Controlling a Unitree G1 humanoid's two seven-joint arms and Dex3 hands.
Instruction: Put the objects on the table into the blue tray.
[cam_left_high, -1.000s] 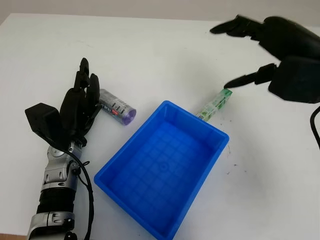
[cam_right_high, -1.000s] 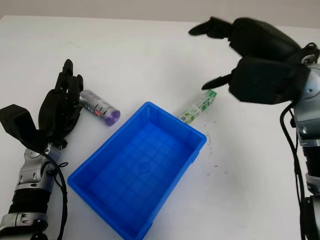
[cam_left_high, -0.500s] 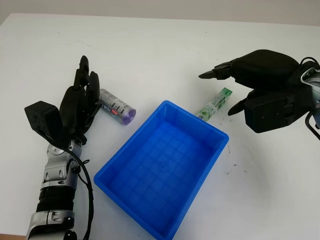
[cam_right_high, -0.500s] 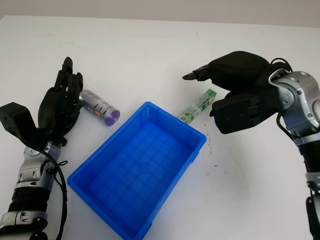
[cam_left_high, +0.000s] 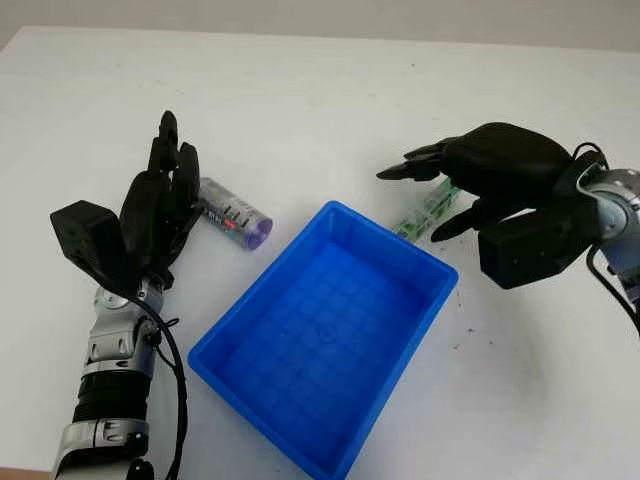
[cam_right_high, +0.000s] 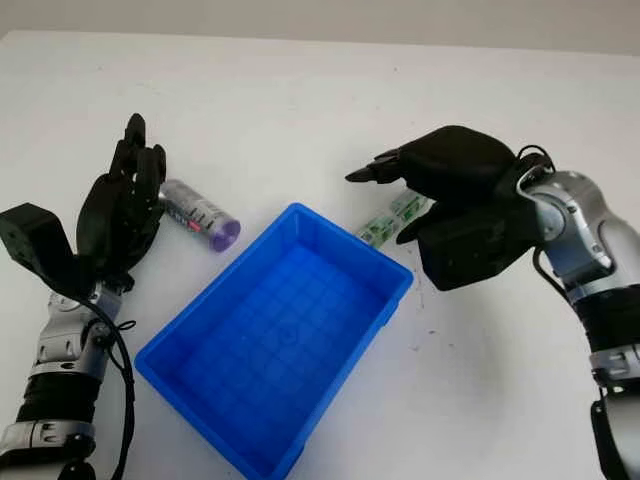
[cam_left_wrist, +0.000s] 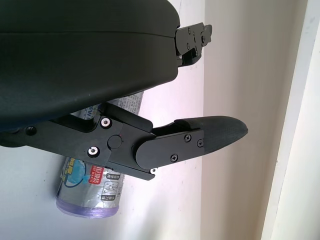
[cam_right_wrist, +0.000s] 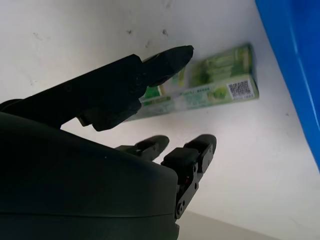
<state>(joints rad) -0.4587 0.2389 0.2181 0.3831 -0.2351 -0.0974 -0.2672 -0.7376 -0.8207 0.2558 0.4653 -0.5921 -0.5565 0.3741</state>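
White table (cam_left_high: 300, 110) underneath everything, matte and pale, running up to a grey strip of wall (cam_left_high: 400, 18) along the far edge; a few small dark specks on the surface near the tray's right corner. At far left, left hand (cam_left_high: 160, 215) held open and upright above the tabletop, holding nothing, forearm rising from the near edge. Just beside its fingertips, a grey cylinder with a purple cap (cam_left_high: 232, 213) lying on its side on the table, cap end pointing toward the tray; seen up close under the palm in the left wrist view (cam_left_wrist: 95, 185), label printed in blue, yellow and red. Near the middle, blue tray (cam_left_high: 395, 350) set at a diagonal, grid-patterned floor bare. Just past the tray's far right corner, green box (cam_left_high: 425, 212) lying flat on the table, one end close to the rim, not inside. Over it, right hand (cam_right_high: 440, 185), fingers uncurled and straddling the box, thumb (cam_right_wrist: 150, 75) crossing above the package in the wrist view, no grip closed on it; contact hard to tell.
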